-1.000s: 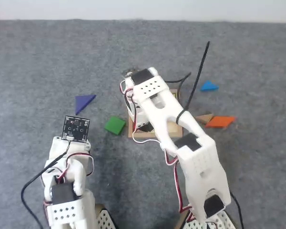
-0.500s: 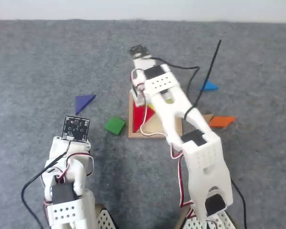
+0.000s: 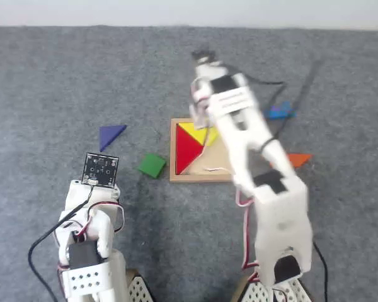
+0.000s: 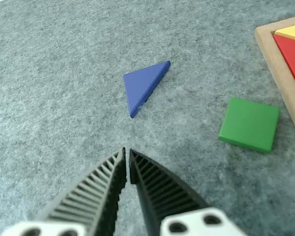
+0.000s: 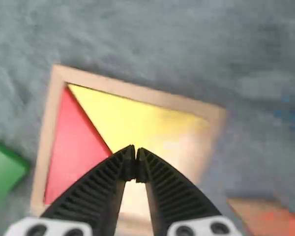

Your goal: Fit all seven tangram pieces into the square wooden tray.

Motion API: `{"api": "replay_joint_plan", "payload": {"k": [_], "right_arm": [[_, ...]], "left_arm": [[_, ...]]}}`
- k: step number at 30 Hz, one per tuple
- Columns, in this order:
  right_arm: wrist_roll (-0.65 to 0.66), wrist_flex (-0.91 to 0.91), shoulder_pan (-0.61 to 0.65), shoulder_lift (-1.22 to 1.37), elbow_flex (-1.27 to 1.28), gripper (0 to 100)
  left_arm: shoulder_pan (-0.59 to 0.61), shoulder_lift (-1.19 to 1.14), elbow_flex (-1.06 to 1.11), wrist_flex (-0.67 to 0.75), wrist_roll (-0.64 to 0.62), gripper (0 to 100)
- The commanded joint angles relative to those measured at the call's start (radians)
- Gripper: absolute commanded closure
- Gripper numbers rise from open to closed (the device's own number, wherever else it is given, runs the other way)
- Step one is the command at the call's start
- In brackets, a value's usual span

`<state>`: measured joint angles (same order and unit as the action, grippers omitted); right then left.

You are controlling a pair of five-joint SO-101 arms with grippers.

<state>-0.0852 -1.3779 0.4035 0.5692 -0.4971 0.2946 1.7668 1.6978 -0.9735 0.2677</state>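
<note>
Nearest the bases, the left arm sits folded well short of the square wooden tray [image 3: 172,157], on its left-hand side. The left claw [image 4: 127,155] has its ribbed black fingers pressed together, holding nothing, above the grey felt-covered counter [image 3: 44,82].

The right arm stretches from its base out over the right half of the tray. The right claw [image 5: 135,153] is likewise squeezed closed and empty. In the right wrist view its tips lie over the middle of the tray, where 2 pieces meet; whether they touch the wood cannot be told.

Just left of the tray, near its front corner and not touching it, lies the flat green square piece [image 3: 152,165].

Inside the tray, the large red triangle [image 3: 186,151] lies against the left wall. The large yellow triangle [image 3: 200,132] lies against the far wall. Their slanted edges meet along a diagonal seam, and the rest of the tray floor that shows is bare wood.

To the right of the tray, the orange piece [image 3: 298,160] lies on the counter, partly hidden by the arm.

Left of the tray and farther out than the green square lies the dark blue triangle [image 3: 111,133], well apart from the tray.

Beyond the tray's far right corner, the small light blue triangle [image 3: 278,113] peeks out beside the arm.
</note>
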Motion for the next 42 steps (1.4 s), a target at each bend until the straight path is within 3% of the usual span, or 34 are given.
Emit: {"api": "replay_joint_plan", "payload": {"k": [1, 5, 13, 17, 23, 26, 30, 37, 42], "right_arm": [[0.017, -0.269, -0.102, -0.257, -0.057, 95.4], [0.081, -0.414, -0.133, -0.343, 0.064, 95.0], [0.175, -0.278, -0.309, -0.570, 0.465, 95.0], [0.241, -0.070, -0.367, -0.736, 0.733, 95.0], [0.537, 0.421, -0.407, -0.802, 0.964, 94.9], [0.575, 0.344, -0.426, -0.742, 0.905, 86.8], [0.904, 0.199, -0.412, -0.641, 0.807, 71.7], [1.312, 0.160, -0.415, -0.562, 0.786, 74.5], [1.318, 0.171, -0.427, -0.541, 0.695, 74.5]], "left_arm": [[0.008, 0.017, -0.039, 0.020, 0.012, 99], [0.008, 0.017, -0.039, 0.020, 0.012, 99], [0.008, 0.017, -0.039, 0.017, 0.012, 99], [0.008, 0.017, -0.039, 0.015, 0.012, 99], [0.008, 0.017, -0.039, 0.015, 0.012, 99], [0.008, 0.017, -0.039, 0.015, 0.012, 99], [0.008, 0.017, -0.039, 0.015, 0.015, 99], [0.008, 0.017, -0.024, 0.015, 0.094, 99], [0.008, 0.017, -0.022, 0.015, 0.094, 99]]}}
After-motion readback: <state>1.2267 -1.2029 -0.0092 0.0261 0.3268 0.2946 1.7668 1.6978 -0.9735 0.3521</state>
